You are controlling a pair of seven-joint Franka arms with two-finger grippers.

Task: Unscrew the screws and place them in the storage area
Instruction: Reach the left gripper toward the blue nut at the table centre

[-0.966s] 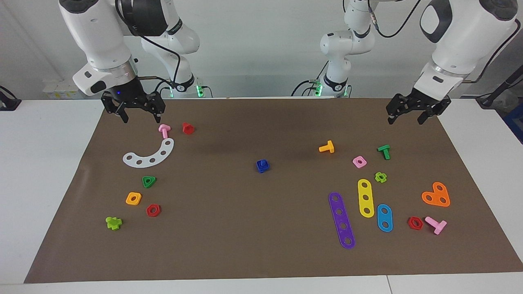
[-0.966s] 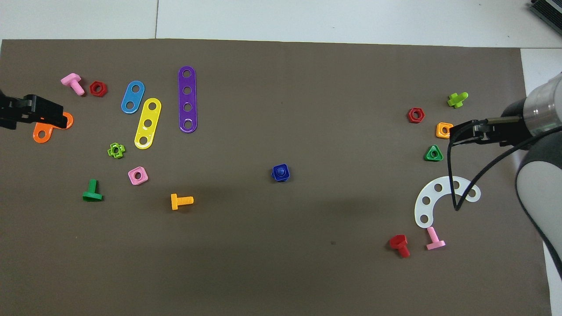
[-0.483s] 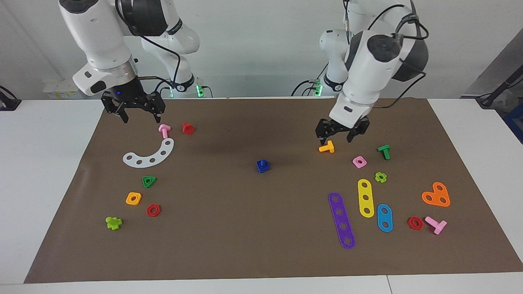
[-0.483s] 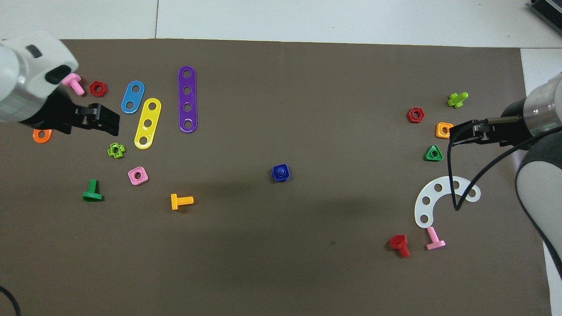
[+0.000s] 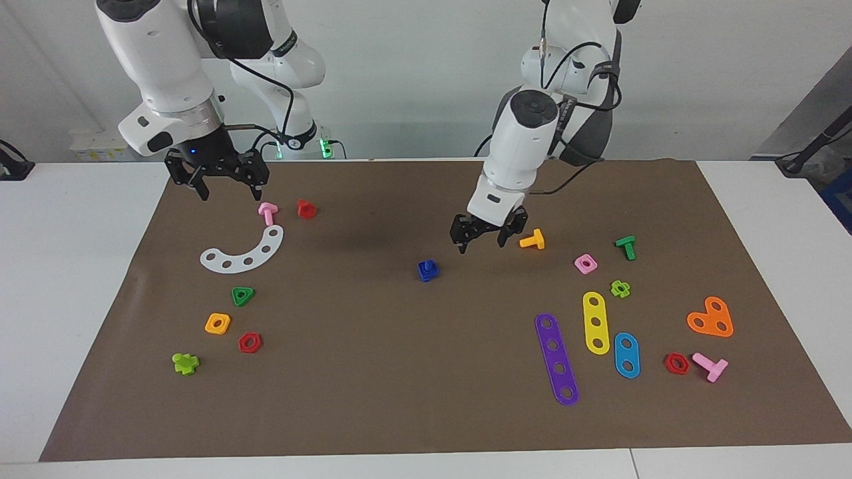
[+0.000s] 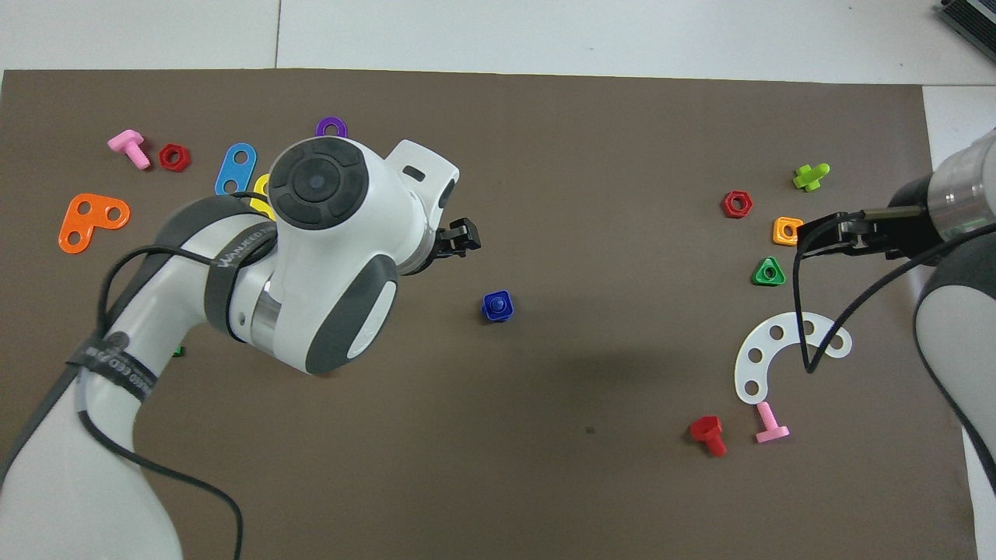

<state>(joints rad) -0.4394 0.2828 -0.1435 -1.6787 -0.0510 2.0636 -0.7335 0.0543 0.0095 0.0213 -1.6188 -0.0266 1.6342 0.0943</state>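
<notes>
Item: blue screw [image 5: 428,269], seated in its blue nut and standing stem-up near the middle of the brown surface [image 5: 399,412], well apart from every edge. You will find no other part touching it.

Item: left pincer [image 5: 480,237], fingers spread and empty, hanging over bare surface between the screw and the purple bar. It is not yet over the screw and touches nothing.

Item: right pincer [image 5: 228,185], fingers apart and empty, waiting high above the surface at the right arm's end, beside the orange square nut.

Item: storage area [image 5: 229,283], the bare patch at the right arm's end, ringed by the white curved strip [image 5: 243,253], green triangle nut [image 5: 243,295], orange square nut [image 5: 217,323] and red hexagon nut [image 5: 249,342].

Step in hand, as I judge it: approach for the grasp. To do it well:
1. Centre the left pincer directly above the screw before you descend; the overhead view overstates closeness, so trust the facing view.
2. Come down vertically and close on 1 part only, either nut or head, so the 2 can turn against each other.
3. Grip low and squarely; the small plastic piece will likely skid or tip if struck off-centre.
4. Keep the path toward storage clear of the strip.
</notes>
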